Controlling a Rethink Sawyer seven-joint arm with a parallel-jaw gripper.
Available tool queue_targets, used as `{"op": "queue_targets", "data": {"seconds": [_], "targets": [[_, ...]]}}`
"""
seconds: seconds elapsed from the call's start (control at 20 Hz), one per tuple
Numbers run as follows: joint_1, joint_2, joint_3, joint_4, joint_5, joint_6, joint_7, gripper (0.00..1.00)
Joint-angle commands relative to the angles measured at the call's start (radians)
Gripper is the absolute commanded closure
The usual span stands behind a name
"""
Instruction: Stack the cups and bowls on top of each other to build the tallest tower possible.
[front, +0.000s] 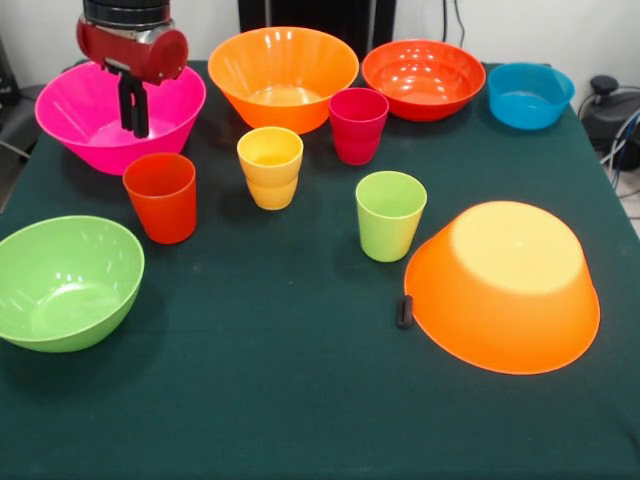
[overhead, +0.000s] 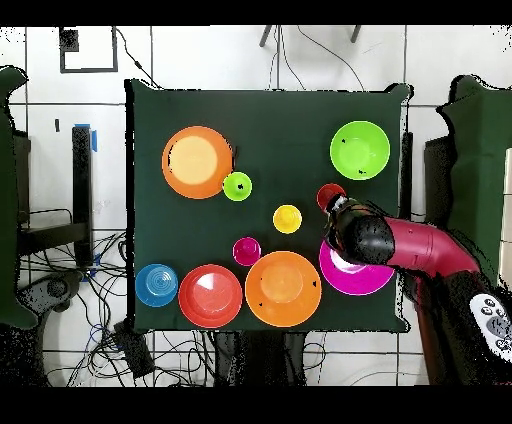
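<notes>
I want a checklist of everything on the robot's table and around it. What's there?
Surface: dark green cloth table.
Bowls: pink bowl, orange bowl, red-orange bowl, blue bowl and lime green bowl upright; second orange bowl upside down.
Cups: orange-red cup, yellow cup, crimson cup, lime green cup, all upright, none stacked.
Clutter: small black object beside the upside-down bowl.
Pincer: over the pink bowl, holding nothing; shut.
Cables: tangled wires on the floor.
Surroundings: tiled floor.
</notes>
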Motion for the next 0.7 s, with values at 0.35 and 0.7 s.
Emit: {"op": "queue_targets", "data": {"seconds": [0.35, 0.7], "targets": [[0.002, 0.176, 0.163, -0.15, -0.064, 0.085, -0.225, 1.0], [-0.078, 0.261, 0.319, -0.215, -0.176, 0.14, -0.504, 1.0]]}}
